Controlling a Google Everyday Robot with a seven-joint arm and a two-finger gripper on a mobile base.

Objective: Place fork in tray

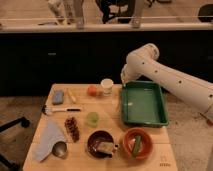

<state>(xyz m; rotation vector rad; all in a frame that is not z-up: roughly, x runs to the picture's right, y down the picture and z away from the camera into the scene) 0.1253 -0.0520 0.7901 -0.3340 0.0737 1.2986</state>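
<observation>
Hand [122, 81] mostly hidden under white arm [165, 75], centre-right of frame, at tray [147, 107] left rim; grip state can't tell. Fork [119, 102] just a faint sliver below it

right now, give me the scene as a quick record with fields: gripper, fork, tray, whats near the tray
gripper: the gripper is at the tray's far left corner
fork: the fork is a slim pale strip below the gripper, along the tray's left rim; held or not, cannot tell
tray: the tray is green, on the table's right side, bottom looks bare
near tray: white cup to its left; orange bowl in front of it
task: fork not yet lying in tray
</observation>
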